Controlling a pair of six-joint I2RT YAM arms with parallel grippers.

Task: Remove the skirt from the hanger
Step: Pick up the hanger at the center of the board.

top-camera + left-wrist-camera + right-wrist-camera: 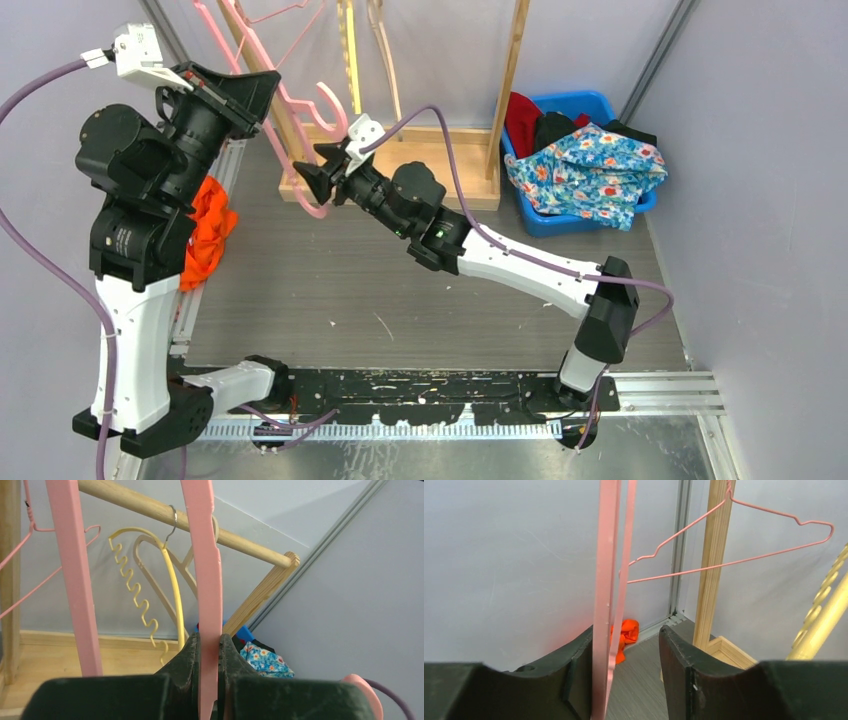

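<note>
A bare pink plastic hanger (303, 112) is held up in front of the wooden rack. My left gripper (262, 85) is shut on one of its bars, which shows pinched between the jaws in the left wrist view (207, 580). My right gripper (305, 182) is open around the hanger's lower part; in the right wrist view the pink bar (606, 580) lies against one finger (579, 655), with a wide gap to the other. The orange skirt (208, 230) lies crumpled on the floor at the left wall, partly hidden behind my left arm. It also shows in the right wrist view (630, 626).
A wooden clothes rack (508, 80) stands at the back with a yellow hanger (172, 580), a wooden hanger and a pink wire hanger (744, 560) on it. A blue bin (572, 104) with floral clothing (590, 165) sits at the back right. Grey walls close in on both sides.
</note>
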